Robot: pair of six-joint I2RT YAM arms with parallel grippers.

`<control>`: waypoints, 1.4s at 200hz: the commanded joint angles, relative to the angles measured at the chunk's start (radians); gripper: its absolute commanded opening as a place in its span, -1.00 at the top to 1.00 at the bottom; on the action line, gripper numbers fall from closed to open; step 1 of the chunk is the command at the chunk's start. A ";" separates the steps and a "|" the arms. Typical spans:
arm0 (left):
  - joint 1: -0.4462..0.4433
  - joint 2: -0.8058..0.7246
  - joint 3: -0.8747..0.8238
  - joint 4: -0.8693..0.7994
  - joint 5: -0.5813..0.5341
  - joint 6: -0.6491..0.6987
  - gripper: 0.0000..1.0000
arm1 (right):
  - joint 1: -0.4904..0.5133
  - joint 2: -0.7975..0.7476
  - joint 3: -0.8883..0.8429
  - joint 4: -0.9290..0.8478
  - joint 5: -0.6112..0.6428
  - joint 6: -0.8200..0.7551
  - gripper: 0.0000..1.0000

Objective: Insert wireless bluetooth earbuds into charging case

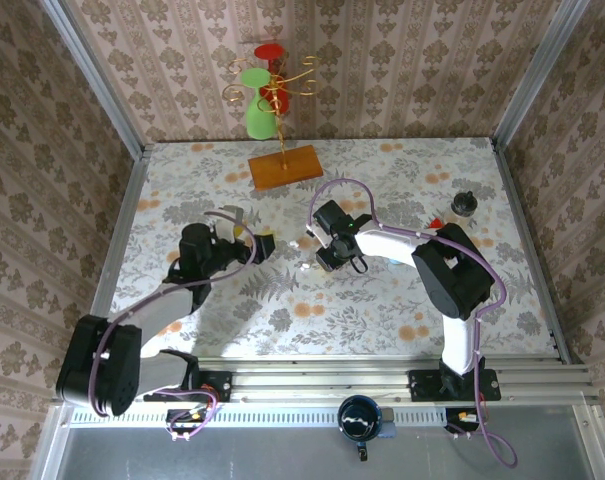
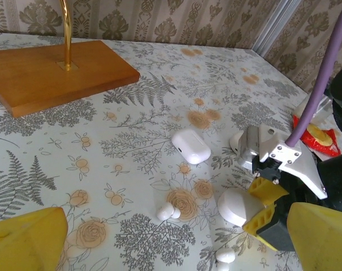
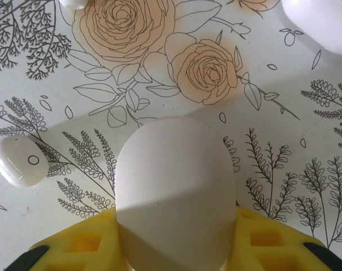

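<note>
My right gripper (image 3: 175, 240) is shut on a closed, white, egg-shaped charging case (image 3: 175, 186), holding it low over the floral tablecloth; the left wrist view shows the same case (image 2: 238, 206) between yellow fingers (image 2: 265, 192). A white earbud (image 3: 19, 161) lies just left of it, and two earbuds (image 2: 169, 211) (image 2: 224, 257) show on the cloth. A second closed white case (image 2: 191, 145) lies farther back. My left gripper (image 2: 176, 240) is open and empty, facing these things. From above, the left gripper (image 1: 260, 245) and right gripper (image 1: 327, 252) are near each other at mid-table.
A wooden base (image 1: 285, 165) with a gold wire stand carrying green and red pieces is at the back. A small black object (image 1: 464, 203) and a red packet (image 2: 315, 135) lie at the right. Patterned walls enclose the table.
</note>
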 commanded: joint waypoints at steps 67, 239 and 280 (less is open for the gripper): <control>-0.152 -0.086 0.034 -0.122 0.002 0.276 -1.00 | -0.015 -0.328 -0.093 -0.040 -0.170 -0.233 0.43; -0.329 -0.017 0.109 -0.158 0.504 0.350 -0.66 | -0.009 -0.509 0.149 -0.564 -0.627 -0.526 0.59; -0.332 -0.015 0.079 0.036 0.560 0.208 -0.43 | -0.008 -0.504 0.139 -0.535 -0.638 -0.538 0.63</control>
